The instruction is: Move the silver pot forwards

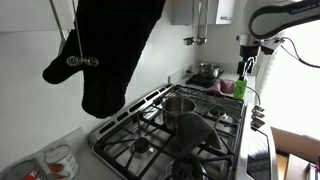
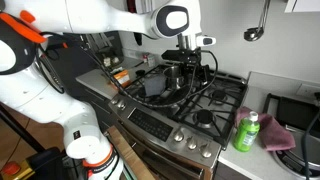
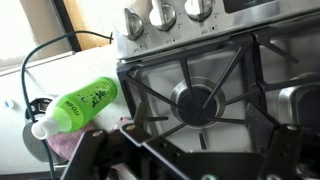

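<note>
1 silver pot (image 1: pixel 181 104) sat on the stove (image 1: pixel 252 150) grates, approx. mid-cooktop in an exterior view. 1 small pan (image 1: pixel 207 70) stood well behind it, by the back wall. 1 black oven mitt (image 1: pixel 105 50) hung in the foreground. The gripper (image 2: pixel 188 60) hung over the cooktop; its jaws were fully apart. Wrist view: 3 knobs (image 3: pixel 165 12), 1 whole burner (image 3: pixel 195 100), and 1 green bottle (image 3: pixel 82 104) standing upright w/ 1 pink cloth (image 3: pixel 62 146) just beside the stove.

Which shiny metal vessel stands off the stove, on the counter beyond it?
The smaller pan, which stands beyond the far edge of the stove. The silver pot, larger and straight-sided, sits on the stove itself.
</note>
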